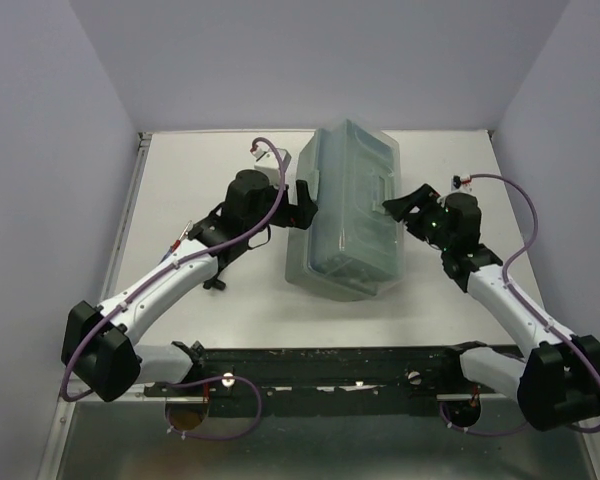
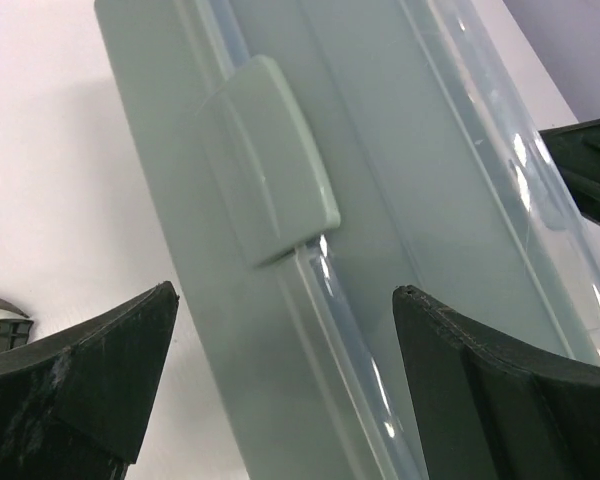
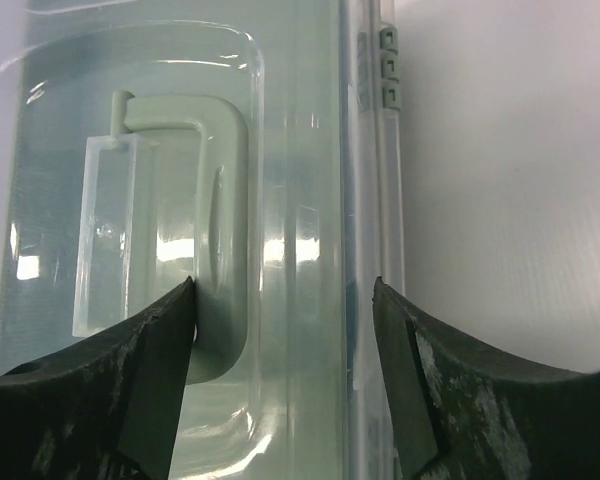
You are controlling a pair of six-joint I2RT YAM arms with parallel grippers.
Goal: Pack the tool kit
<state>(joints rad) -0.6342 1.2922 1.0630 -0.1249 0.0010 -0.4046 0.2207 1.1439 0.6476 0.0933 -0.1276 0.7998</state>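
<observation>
Sage-green plastic toolbox with a translucent lid sits on the white table in the upper centre of the top view. Its lid is down. Its long axis runs from the top to the bottom of the frame with a slight lean, so the two long sides face left and right, one toward each arm.

The left gripper, black and two-fingered, stands just beside the long left side, toward the upper end. The right gripper, of the same build, is at the opposite long side at about the same height in the frame. Whether its near finger touches the lid edge cannot be told.

In the left wrist view the box wall runs diagonally from upper left to lower right. A rounded green plastic latch lies in the upper centre, ahead of the gap between the fingers and slightly left of it. Those jaws are spread as wide as they go, with nothing in them.

In the right wrist view the jaws are also apart, at the lid edge. Between them lies the strip of lid between the green carry handle, seen through the clear plastic, and the small green hinge knuckles at upper right.

The coming move most likely turns on the latch. It is on the left arm's side, so that arm is the nearer. Whether the latch is snapped shut cannot be told.
</observation>
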